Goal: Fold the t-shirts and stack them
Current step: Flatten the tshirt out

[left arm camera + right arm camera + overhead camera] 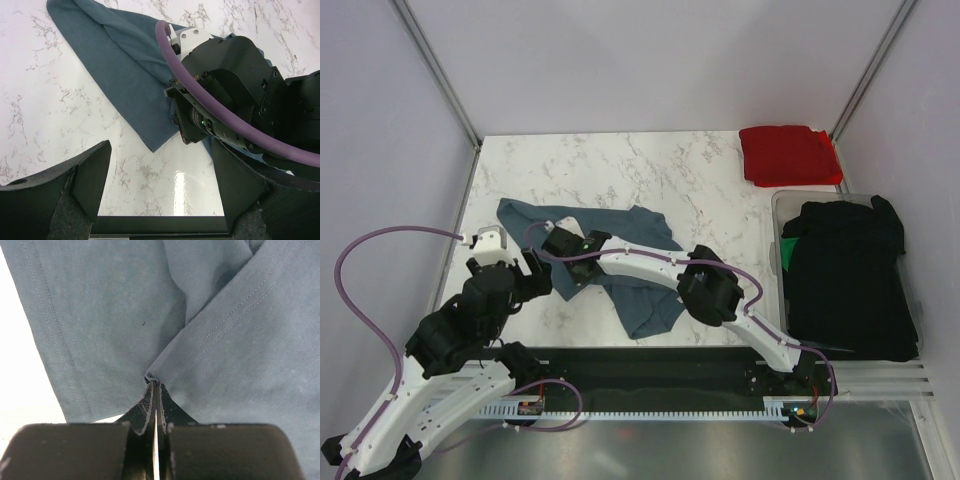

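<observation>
The slate blue-grey t-shirt (642, 300) lies crumpled on the marble table, left of centre. My right gripper (155, 382) reaches across it and is shut on a pinched, stitched fold of its cloth (225, 340); in the top view the right gripper (565, 262) sits over the shirt's left part. My left gripper (165, 187) hangs open over bare marble just beside a pointed corner of the blue-grey t-shirt (125, 80), with nothing between its fingers (87, 175). A folded red t-shirt (788, 153) lies at the back right. Black t-shirts (845, 280) fill a bin.
The clear plastic bin (777, 212) stands at the table's right edge, with something green (786, 255) at its left wall. The right arm's wrist and purple cable (225, 125) are close in front of the left gripper. Grey walls enclose the table.
</observation>
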### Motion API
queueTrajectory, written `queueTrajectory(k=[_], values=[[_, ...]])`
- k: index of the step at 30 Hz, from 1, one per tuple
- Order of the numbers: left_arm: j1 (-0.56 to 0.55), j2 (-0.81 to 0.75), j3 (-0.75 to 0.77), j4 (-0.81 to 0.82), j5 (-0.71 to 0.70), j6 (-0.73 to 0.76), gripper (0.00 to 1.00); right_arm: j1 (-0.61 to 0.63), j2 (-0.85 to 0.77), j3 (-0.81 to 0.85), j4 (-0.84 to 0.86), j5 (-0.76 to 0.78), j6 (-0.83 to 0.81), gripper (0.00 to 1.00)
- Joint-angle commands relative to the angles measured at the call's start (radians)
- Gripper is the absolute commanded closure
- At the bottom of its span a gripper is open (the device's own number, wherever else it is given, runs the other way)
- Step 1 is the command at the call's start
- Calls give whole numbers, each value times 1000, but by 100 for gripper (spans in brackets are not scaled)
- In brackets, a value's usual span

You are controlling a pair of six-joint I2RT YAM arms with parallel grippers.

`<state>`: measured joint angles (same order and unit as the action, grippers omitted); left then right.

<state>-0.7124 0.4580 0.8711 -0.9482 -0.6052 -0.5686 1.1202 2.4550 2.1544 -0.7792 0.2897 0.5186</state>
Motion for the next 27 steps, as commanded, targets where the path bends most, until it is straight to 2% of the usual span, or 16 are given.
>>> queueTrajectory(k=[1,3,10,13,20,27], values=[[7,8,12,12,-38,-31,12,-22,-86,-11,-2,-3,-25,100],[7,10,12,14,-39,-31,12,-68,-149,-59,14,-26,-16,100],[7,18,12,14,-38,-33,12,-270,-549,-257,64,-58,-28,100],[8,18,12,12,-39,-34,12,-355,-658,-330,64,-76,-45,100],[8,30,9,14,-39,-34,12,-566,-838,-560,83,-109,-84,100],[8,99,8,12,-41,-39,11,-781,-968,-688,81,-109,-147,100]])
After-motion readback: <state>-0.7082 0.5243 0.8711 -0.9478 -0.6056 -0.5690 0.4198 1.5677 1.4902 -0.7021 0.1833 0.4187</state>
